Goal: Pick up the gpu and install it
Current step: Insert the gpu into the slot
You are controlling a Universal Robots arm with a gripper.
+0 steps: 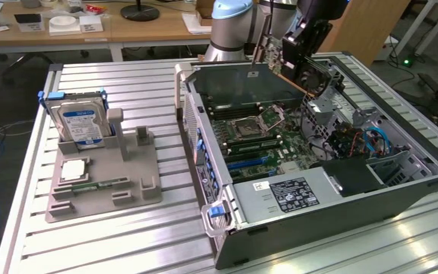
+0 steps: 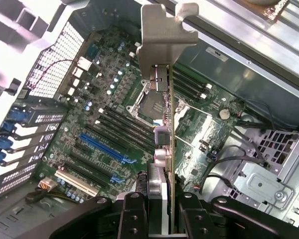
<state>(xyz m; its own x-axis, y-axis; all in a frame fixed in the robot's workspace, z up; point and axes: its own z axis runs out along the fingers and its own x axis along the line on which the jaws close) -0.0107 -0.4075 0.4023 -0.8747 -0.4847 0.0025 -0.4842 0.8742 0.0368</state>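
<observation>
The gpu (image 1: pixel 280 57) hangs in the air above the far end of the open computer case (image 1: pixel 318 200), over the motherboard (image 1: pixel 264 137). My gripper (image 1: pixel 301 47) is shut on it from above. The card shows a black round fan facing the exterior view's right. In the wrist view the gpu (image 2: pixel 167 129) is seen edge-on, with its silvery bracket (image 2: pixel 164 35) at the far end. My gripper (image 2: pixel 162 211) clamps the card between its dark fingers (image 2: pixel 132 214). The blue slot (image 2: pixel 107 149) and the black slots beside it lie below, apart from the card.
A grey holder (image 1: pixel 128 200) on the slatted metal table, at the exterior view's left, carries a hard drive (image 1: pixel 82 123) with a blue label, a square chip (image 1: pixel 74 170) and a green memory stick (image 1: pixel 97 185). A drive cage and cables (image 1: pixel 364 140) crowd the case's right side.
</observation>
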